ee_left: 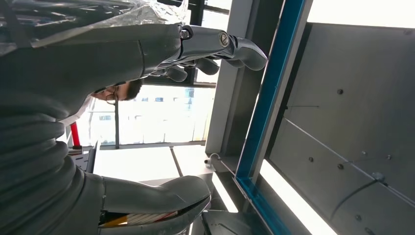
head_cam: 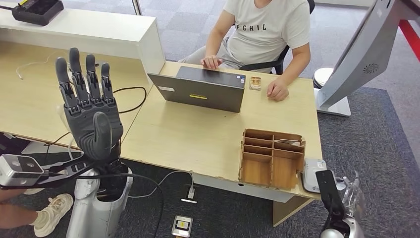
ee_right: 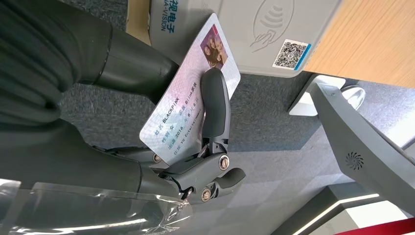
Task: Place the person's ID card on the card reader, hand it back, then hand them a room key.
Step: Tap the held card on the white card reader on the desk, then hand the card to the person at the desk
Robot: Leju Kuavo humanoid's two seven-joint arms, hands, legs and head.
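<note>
Left hand raised upright, fingers straight and apart, holding nothing; beyond its fingertips a white counter, to its right a grey laptop on the wooden desk. Right hand low, just off the desk's near right corner, pinching the ID card between thumb and the fingers behind it. Just ahead of that hand, at the desk corner, the white card reader, card's far edge close to it, contact impossible to tell. Left of the right hand, a wooden organiser with compartments. Across the desk, a seated person, hands resting on the desk
</note>
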